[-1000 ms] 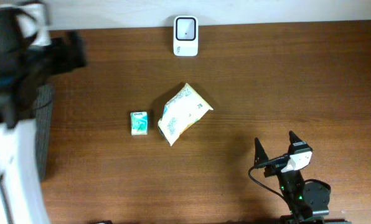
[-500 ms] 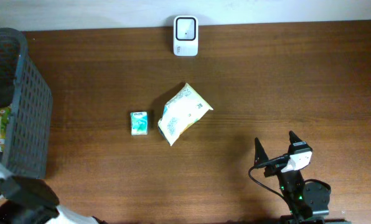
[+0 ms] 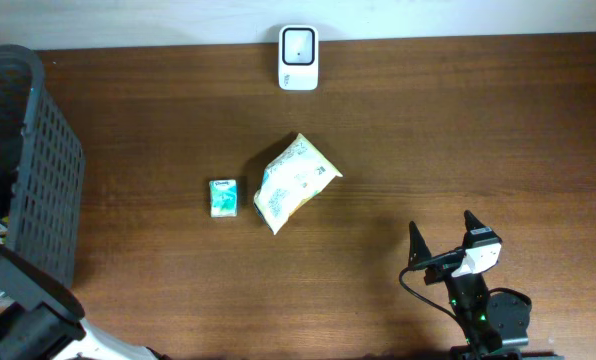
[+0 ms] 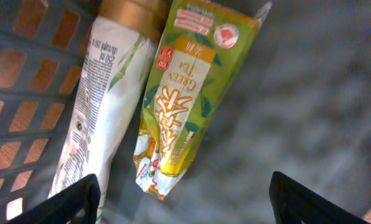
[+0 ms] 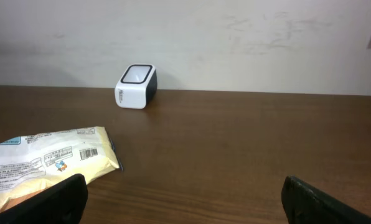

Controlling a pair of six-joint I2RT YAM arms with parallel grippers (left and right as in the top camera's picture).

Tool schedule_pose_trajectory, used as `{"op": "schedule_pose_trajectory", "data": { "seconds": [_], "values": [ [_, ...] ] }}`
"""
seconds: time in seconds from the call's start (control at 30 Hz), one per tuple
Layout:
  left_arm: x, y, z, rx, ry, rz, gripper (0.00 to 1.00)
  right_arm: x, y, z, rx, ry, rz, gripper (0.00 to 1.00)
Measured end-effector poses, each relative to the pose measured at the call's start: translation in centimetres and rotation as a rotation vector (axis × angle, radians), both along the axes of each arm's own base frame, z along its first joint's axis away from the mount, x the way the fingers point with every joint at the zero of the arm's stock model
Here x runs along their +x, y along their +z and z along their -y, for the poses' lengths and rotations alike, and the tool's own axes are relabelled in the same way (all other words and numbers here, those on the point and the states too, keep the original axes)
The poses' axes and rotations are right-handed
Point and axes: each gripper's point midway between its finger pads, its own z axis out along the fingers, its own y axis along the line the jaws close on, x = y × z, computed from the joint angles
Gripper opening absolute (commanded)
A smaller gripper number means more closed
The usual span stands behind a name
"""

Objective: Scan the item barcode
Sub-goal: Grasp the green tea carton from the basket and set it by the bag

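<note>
The snack bag point(image 3: 295, 182) lies flat near the middle of the brown desk point(image 3: 478, 120), tilted on a diagonal, with bare wood open on every side of it. From the right wrist view its printed barcode point(image 5: 86, 153) shows on the upper face.

At the desk's left edge stands a dark mesh basket point(image 3: 48, 170). Inside it the left end effector point(image 4: 185, 202) hangs with its fingers spread wide and nothing between them. Under it a green tea packet point(image 4: 185, 93) lies beside a white pouch point(image 4: 104, 93), the two touching along their long sides, close to the basket's wall.

The white scanner point(image 3: 298, 57) sits right at the far edge of the desk, against the wall, well apart from the bag. A small teal packet point(image 3: 223, 197) lies just left of the bag, not touching it.

The right end effector point(image 3: 443, 235) rests near the front edge on the right, jaws fully apart and empty, with a broad stretch of open wood between it and the bag.
</note>
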Motion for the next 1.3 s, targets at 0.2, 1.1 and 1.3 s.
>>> {"op": "schedule_pose_trajectory", "data": {
  "seconds": [0.2,1.1,1.3],
  "values": [
    [-1.3,-6.4,-0.7,-0.065,0.015,-0.132,0.44,0.0,0.0,0.0,0.001,0.000,0.000,0.99],
    [3.6,26.5,27.8,-0.182,-0.598,0.481,0.00,0.0,0.0,0.0,0.000,0.000,0.000,0.99],
    [4.1,6.0,35.2,-0.416,-0.672,0.041,0.00,0.0,0.0,0.0,0.000,0.000,0.000,0.99]
  ]
}}
